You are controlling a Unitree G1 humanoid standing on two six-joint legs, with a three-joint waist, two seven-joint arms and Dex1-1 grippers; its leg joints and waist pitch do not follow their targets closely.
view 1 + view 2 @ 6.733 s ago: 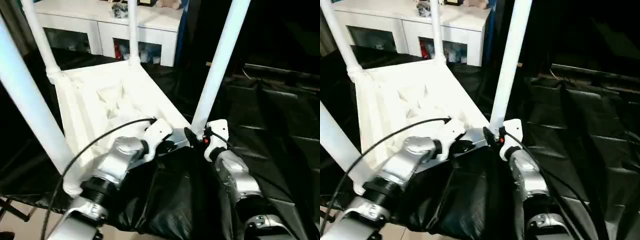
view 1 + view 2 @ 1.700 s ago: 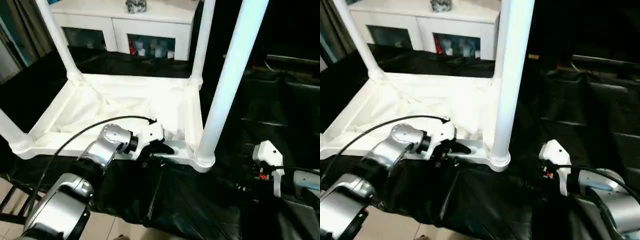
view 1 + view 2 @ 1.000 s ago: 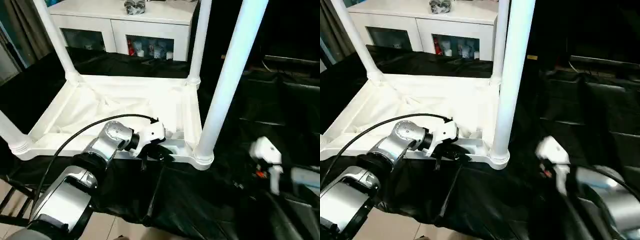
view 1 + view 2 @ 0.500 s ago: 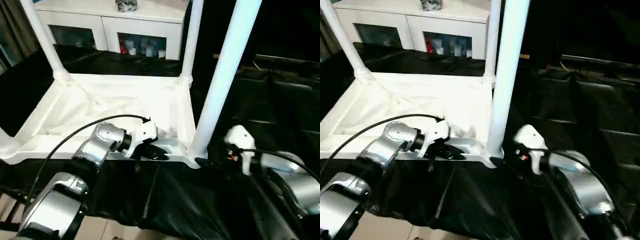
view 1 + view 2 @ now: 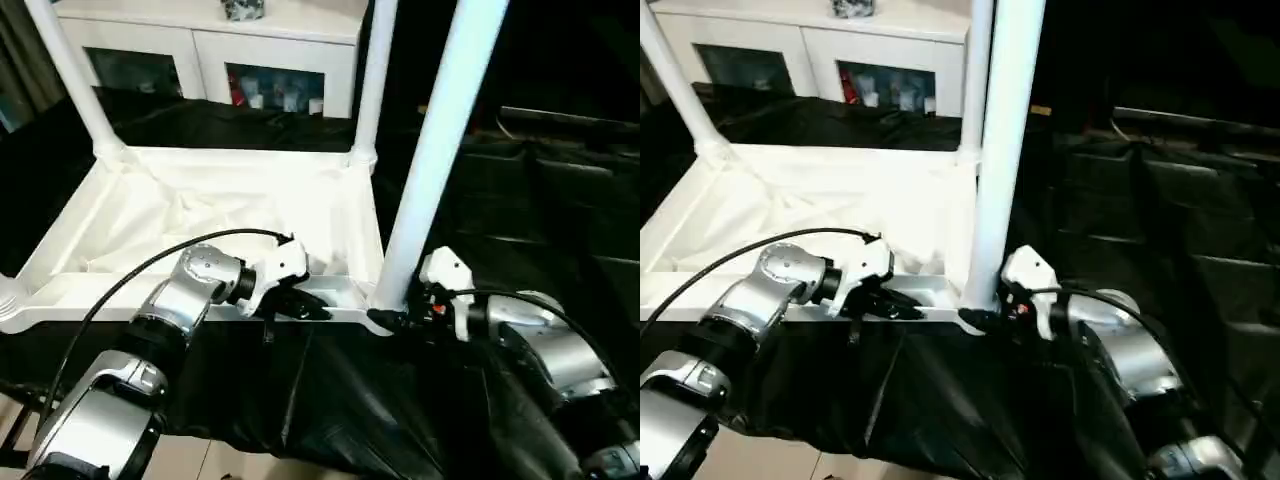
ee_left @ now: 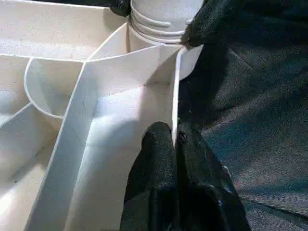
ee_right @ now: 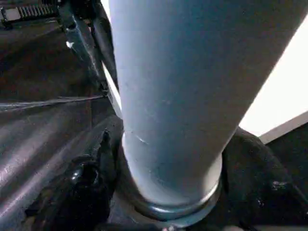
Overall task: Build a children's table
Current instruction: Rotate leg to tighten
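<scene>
Across the middle of the head-camera frames lies the upturned tabletop (image 5: 220, 215), ribbed underside facing up, on a black sheet (image 5: 400, 400) that covers the counter. White legs stand upright in its corner sockets: a far left leg (image 5: 72, 75) at upper left, a far right leg (image 5: 368, 80) at upper centre, and a near right leg (image 5: 435, 150) rising from lower centre to the top edge; at the left edge, the base of a fourth leg (image 5: 8, 298) sits at the near left corner. Left pincer (image 5: 300, 303), at lower centre-left, is clamped on the tabletop's near rim (image 6: 174, 96); in the left wrist view its two black fingers (image 6: 156, 168) are pressed together on either side of that thin white wall, just short of the corner socket (image 6: 161, 19). Right pincer (image 5: 385, 322), at lower centre-right, sits at the foot of the near right leg, its black fingers (image 7: 89, 185) standing apart on either side of the tube's base (image 7: 173, 192) in the right wrist view; whether they press on it cannot be told. Behind the tabletop, at the top of the frame, stands a white cabinet (image 5: 210, 45) with glass doors.
</scene>
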